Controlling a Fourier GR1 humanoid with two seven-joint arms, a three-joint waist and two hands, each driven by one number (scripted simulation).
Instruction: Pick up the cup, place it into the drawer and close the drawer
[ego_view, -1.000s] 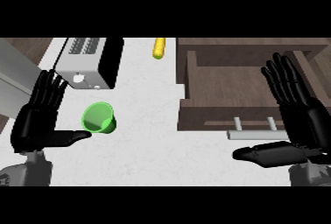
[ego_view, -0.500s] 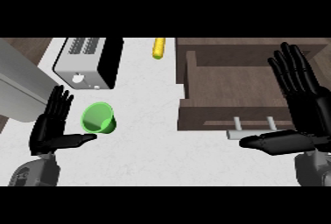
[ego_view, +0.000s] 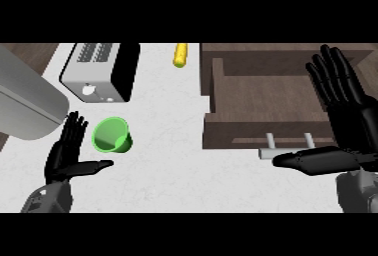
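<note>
From the head view, the green cup sits on the white counter at centre left of the frame, standing upright with its mouth up, just below the toaster that stands at upper left. Nothing holds it. The left hand stands right beside the cup at lower left, fingers straight and spread, thumb stuck out towards the cup; I cannot tell whether the fingertips touch its rim.

The wooden drawer is open at the right of the frame, its inside bare as far as I can see, with a pale handle on its front near the lower right. The right hand is spread flat over the drawer's right side, thumb pointing left just below the handle.

A yellow thing, perhaps a banana or corn cob, lies at the top centre, and a grey appliance fills the left edge.

What worries me: the cup looks light and stands upright, so a hand closing from one side could tip or nudge it towards the toaster instead of catching it. The carry to the drawer is long too, and the drawer's near wall could catch the cup. The right hand over the drawer could also crowd the place where the cup must go.
</note>
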